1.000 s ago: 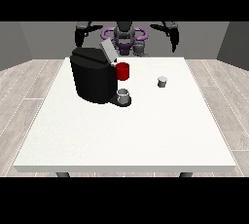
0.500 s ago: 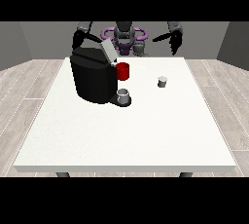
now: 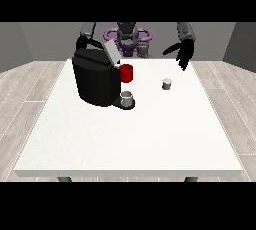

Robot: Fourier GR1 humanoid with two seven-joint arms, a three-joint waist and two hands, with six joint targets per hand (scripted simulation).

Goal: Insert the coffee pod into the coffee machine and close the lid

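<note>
A small grey coffee pod stands on the white table, right of centre near the far side. The black coffee machine stands at the left, its grey lid tilted up and open, a red part at its front. A grey cup sits on the machine's base. The hand at the view's right hangs above the table's far edge, behind and right of the pod, fingers relaxed and pointing down. The hand at the view's left shows only partly behind the machine.
The robot's torso with purple rings stands behind the table's far edge. The table's white top stretches from the machine and pod to its near edge.
The hand at the view's right has come down and towards the table. The arm at the view's left has sunk behind the machine. Pod, cup and machine have not moved.
</note>
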